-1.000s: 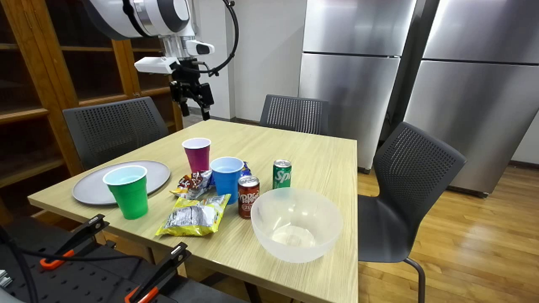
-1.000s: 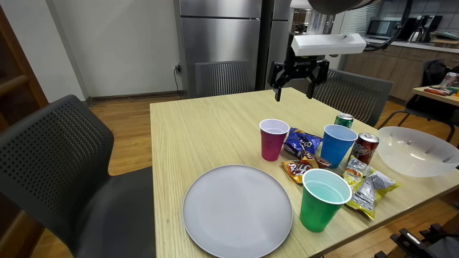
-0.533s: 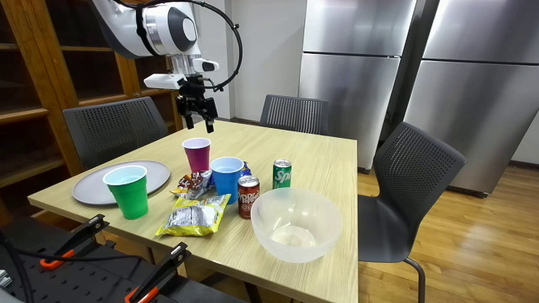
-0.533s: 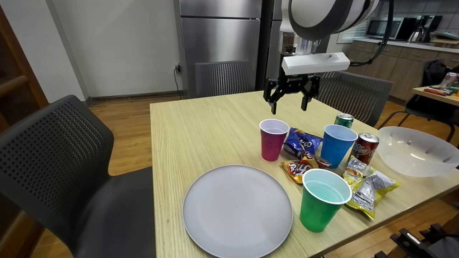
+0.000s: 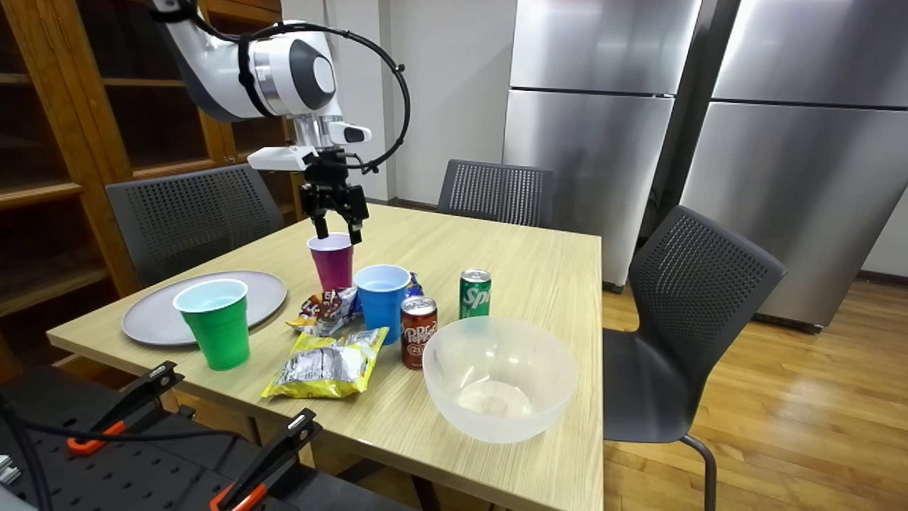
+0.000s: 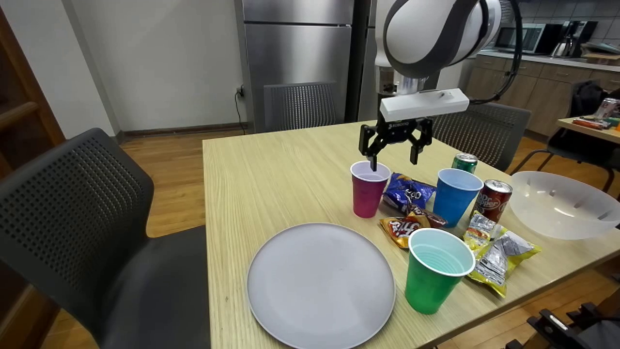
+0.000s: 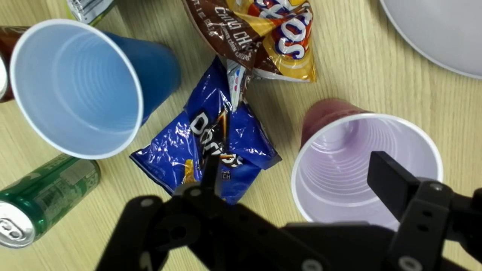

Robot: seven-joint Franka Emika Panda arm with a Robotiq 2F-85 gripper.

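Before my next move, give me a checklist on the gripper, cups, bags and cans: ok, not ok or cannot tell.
1. Gripper open, holding nothing: ok.
2. Purple cup upright: ok.
3. Nearest finger clear of that cup's rim: cannot tell; it crosses the mouth in the wrist view, depth unclear.
4. Blue Doritos bag apart from the brown-and-orange chip bag: not ok; their ends overlap.
5. Blue cup upright: ok.
6. Green can and Dr Pepper can upright: ok.

Magenta cup [image 6: 366, 197] — lilac inside, upright — standing on the table [image 6: 276, 189]
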